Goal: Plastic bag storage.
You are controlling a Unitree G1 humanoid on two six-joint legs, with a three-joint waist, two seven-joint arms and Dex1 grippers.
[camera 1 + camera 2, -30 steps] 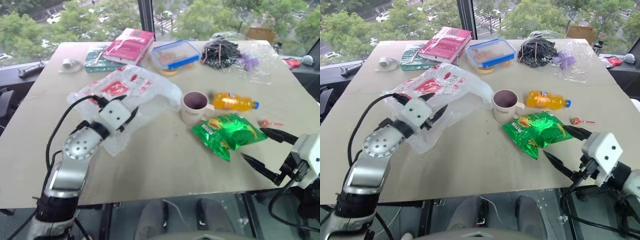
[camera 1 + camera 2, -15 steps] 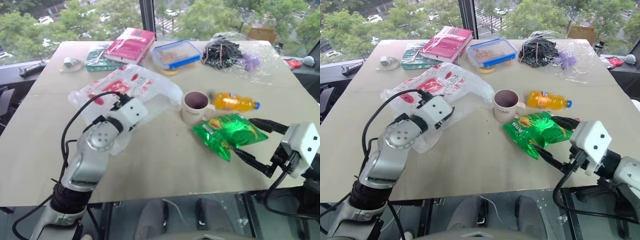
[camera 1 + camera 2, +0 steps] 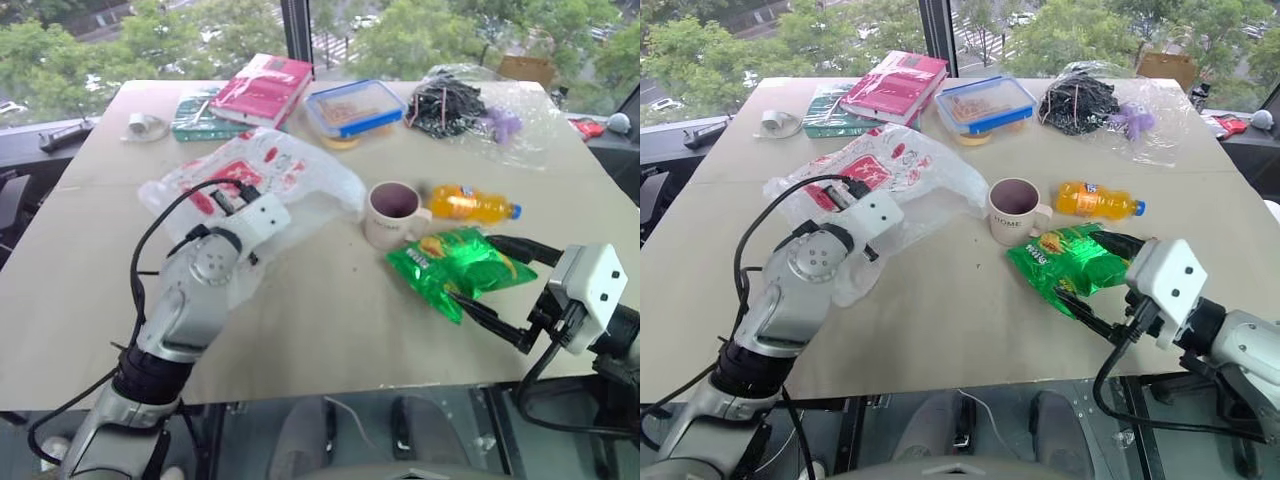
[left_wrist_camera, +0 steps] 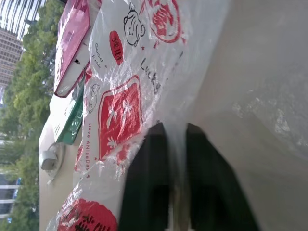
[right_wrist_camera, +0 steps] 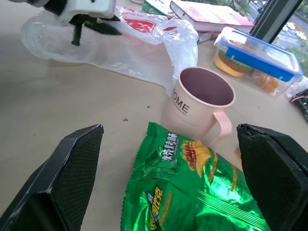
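Two grippers are over the table (image 3: 330, 330). The left gripper (image 4: 174, 192) has its fingers pressed together on a fold of the bag (image 3: 290, 175), pinching the thin plastic. The bag lies spread and crumpled on the table's left half, just beside the mug (image 3: 388, 213). The right gripper (image 5: 171, 168) is spread wide, with nothing in it, and hangs near the green packet (image 3: 458, 265).

I think the step in hand is grabbing the bag. The next move likely calls for lifting or pulling it slowly so the plastic does not slip out or knock the mug. The other gripper could help bunch it up small.
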